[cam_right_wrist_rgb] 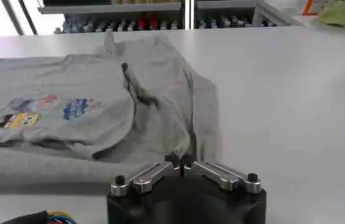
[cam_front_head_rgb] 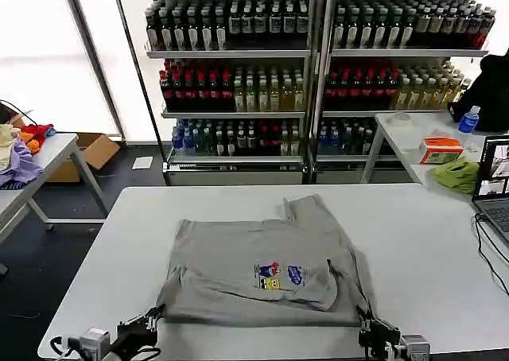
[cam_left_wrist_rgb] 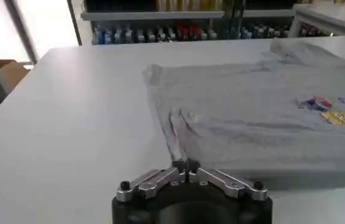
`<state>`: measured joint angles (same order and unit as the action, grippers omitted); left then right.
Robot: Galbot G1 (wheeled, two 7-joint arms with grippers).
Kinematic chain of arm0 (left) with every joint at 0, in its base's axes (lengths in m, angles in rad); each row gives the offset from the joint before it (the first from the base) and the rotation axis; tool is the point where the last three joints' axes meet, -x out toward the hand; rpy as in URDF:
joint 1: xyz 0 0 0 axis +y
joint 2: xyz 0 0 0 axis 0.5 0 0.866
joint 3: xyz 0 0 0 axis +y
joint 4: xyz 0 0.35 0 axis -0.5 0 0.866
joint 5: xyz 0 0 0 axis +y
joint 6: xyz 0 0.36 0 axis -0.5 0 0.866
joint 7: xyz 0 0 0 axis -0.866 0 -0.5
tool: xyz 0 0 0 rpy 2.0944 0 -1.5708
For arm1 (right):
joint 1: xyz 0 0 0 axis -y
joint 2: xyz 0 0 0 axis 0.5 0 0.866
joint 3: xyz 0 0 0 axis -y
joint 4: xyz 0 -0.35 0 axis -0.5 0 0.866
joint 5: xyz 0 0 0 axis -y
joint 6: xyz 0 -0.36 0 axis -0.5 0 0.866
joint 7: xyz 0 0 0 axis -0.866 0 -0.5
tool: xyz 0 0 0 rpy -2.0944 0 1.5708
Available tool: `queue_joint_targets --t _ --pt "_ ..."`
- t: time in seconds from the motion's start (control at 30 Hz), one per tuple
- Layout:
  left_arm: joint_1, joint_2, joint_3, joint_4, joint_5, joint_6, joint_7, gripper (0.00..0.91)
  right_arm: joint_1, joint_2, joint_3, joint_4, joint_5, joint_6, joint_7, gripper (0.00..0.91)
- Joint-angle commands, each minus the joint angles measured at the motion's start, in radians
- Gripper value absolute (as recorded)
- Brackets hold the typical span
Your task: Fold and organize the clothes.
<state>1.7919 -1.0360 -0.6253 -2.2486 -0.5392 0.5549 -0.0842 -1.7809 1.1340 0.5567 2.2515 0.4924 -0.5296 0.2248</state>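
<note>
A grey short-sleeved shirt (cam_front_head_rgb: pixel 262 258) lies partly folded on the white table (cam_front_head_rgb: pixel 413 242), its small multicoloured chest print (cam_front_head_rgb: pixel 278 275) facing up. My left gripper (cam_front_head_rgb: pixel 149 323) is at the shirt's near left corner, and in the left wrist view the left gripper (cam_left_wrist_rgb: pixel 185 164) is shut on a pinch of the grey shirt (cam_left_wrist_rgb: pixel 252 115). My right gripper (cam_front_head_rgb: pixel 367 323) is at the near right corner. In the right wrist view the right gripper (cam_right_wrist_rgb: pixel 180 161) is shut on the edge of the shirt (cam_right_wrist_rgb: pixel 69 79).
Shelves of bottles (cam_front_head_rgb: pixel 238 75) stand behind the table. A side table at the right holds a green cloth (cam_front_head_rgb: pixel 457 174), an orange box (cam_front_head_rgb: pixel 440 149) and a laptop (cam_front_head_rgb: pixel 495 178). A cable (cam_front_head_rgb: pixel 485 254) crosses the table's right edge. Coloured cloths (cam_front_head_rgb: pixel 16 158) lie on a table at the left.
</note>
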Motion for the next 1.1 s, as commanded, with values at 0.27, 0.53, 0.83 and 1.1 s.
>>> queue_joint_targets --t 0.27,0.53,0.83,1.1 --pt "0.156 -0.005 -0.129 -0.140 0.066 0.018 0.015 0.907 -0.066 -0.013 0.113 0.071 0.054 -0.016 -0.005 0.907" --pt "0.013 0.092 -0.307 -0.085 -0.106 0.021 0.043 0.907 0.114 -0.107 0.251 0.054 0.149 -0.010 -0.145 0.907" --pt "-0.380 0.308 -0.100 0.182 -0.151 0.021 0.181 0.907 0.755 -0.268 -0.039 -0.365 0.202 -0.050 -0.321 0.907" --pt "-0.736 0.313 0.218 0.456 -0.180 0.001 0.337 0.907 1.173 -0.158 -0.357 -0.816 0.165 -0.050 -0.377 0.907"
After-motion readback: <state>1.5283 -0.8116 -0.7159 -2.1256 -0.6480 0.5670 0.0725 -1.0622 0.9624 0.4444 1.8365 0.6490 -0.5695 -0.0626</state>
